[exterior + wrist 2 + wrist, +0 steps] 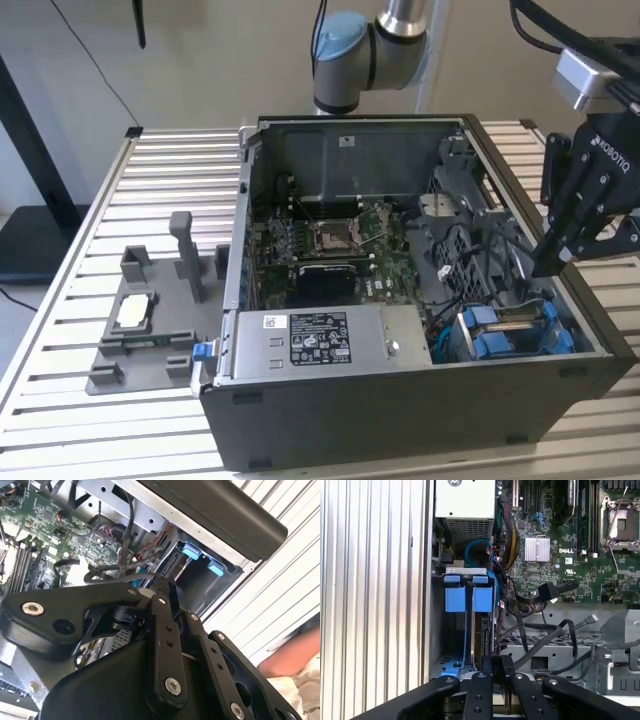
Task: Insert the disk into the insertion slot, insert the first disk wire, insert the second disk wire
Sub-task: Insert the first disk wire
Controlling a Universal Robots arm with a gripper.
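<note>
1. The slatted metal table (180,170) carries everything we see.
2. The open computer case (400,410) lies on the table with its inside facing up, toward the exterior view's right.
3. The arm (350,55) stands behind the case's far wall.
4. The motherboard (340,240) covers the case floor.
5. The grey power-supply box (320,345) sits along the near wall.
6. A grey fixture (150,345) rests on the table beside the case, on the exterior view's left, well apart from the gripper.
7. The insertion slot (470,625) belongs to a grey metal cage with blue tabs. In the exterior view the cage sits in the case's near corner on the right.
8. The gripper (545,265) hangs over the case's edge on the exterior view's right, above that cage, its fingertips pointing down inside. In both wrist views we see the jaws pressed together. Whether something thin is pinched between them, we cannot tell.
9. The disk (483,630) sits edge-on inside the slot under a blue tab, near the fingertips.
10. A person's arm (292,656) shows beyond the case.
11. Loose black cables (540,635) run between the cage and the motherboard, close to the fingertips. We cannot tell whether they touch.
</note>
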